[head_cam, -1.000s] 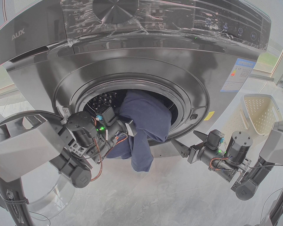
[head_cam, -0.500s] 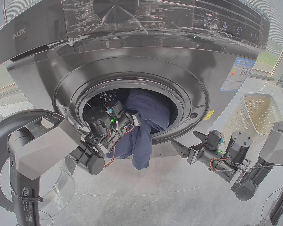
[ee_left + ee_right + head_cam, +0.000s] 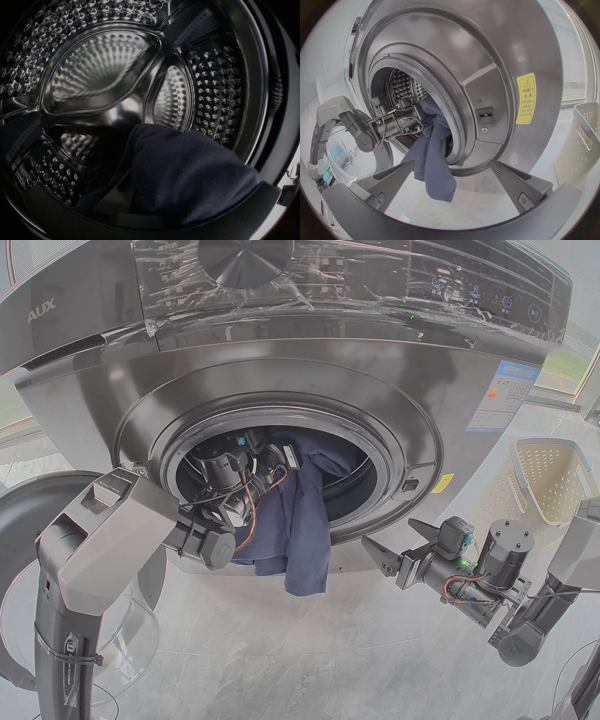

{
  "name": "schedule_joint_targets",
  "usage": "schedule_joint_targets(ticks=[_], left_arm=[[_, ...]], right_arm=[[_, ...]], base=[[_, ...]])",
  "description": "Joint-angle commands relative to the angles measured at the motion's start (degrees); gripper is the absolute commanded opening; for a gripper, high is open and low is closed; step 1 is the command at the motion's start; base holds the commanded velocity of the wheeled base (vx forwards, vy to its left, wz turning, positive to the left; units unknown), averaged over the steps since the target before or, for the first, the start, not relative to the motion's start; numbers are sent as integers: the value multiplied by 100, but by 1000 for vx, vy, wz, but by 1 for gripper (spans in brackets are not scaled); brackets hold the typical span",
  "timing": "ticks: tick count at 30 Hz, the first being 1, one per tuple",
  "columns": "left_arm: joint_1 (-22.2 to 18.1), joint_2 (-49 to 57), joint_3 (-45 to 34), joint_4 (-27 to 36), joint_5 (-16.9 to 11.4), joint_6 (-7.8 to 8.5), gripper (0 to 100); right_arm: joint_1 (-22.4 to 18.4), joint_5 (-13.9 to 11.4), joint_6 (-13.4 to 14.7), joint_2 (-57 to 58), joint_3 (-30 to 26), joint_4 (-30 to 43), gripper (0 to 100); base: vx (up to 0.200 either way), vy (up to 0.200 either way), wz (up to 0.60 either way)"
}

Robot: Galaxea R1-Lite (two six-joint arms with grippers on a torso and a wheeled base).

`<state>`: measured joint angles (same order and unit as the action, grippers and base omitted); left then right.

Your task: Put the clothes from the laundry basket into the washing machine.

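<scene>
Half the navy garment now sits deeper in the washing machine with the left claw, whose grip I cannot tell; the rest dangles below it. Right claw stays spread.

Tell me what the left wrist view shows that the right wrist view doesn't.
Left wrist view alone: the shiny back wall of the drum and a ribbed paddle, seen from inside the opening. Right wrist view alone: the washer front with its yellow sticker, the laundry basket, the open glass door, the left arm with its wrist in the opening, the open right pincer, and the part of the dark blue garment hanging out over the rim. Shared: the dark blue garment itself and the drum's perforated wall.
</scene>
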<state>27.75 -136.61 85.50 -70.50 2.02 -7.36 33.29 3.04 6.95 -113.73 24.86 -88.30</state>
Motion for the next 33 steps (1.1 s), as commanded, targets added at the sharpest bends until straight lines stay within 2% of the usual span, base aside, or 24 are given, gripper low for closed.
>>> schedule_joint_targets(ticks=[1, 4, 5, 10, 14, 15, 21, 33], left_arm=[[-32, -103, 458, 194, 61, -72, 0], [-24, -94, 379, 203, 61, -90, 0], [-24, -94, 379, 203, 70, -99, 100], [-24, 38, 36, 309, 88, -160, 100], [-24, 504, -658, 1126, 88, -327, 100], [-15, 521, -693, 1161, 79, -336, 100], [20, 635, -1133, 1732, 17, -310, 100], [38, 249, -1124, 2093, 0, -213, 100]], right_arm=[[2, -5, -1, -36, 2, -3, 100], [-7, -5, -1, -36, 10, -3, 100], [-7, -5, -1, -36, 10, -3, 100], [2, -5, -1, -36, 19, -3, 100], [-7, -5, -1, -36, 28, -3, 100], [2, -5, -1, -36, 28, -3, 100], [2, -5, -1, -36, 19, -3, 100], [2, -5, -1, -36, 19, -3, 100]], base=[[0, 0, 0], [0, 0, 0], [0, 0, 0], [0, 0, 0], [0, 0, 0], [0, 0, 0], [0, 0, 0], [0, 0, 0]])
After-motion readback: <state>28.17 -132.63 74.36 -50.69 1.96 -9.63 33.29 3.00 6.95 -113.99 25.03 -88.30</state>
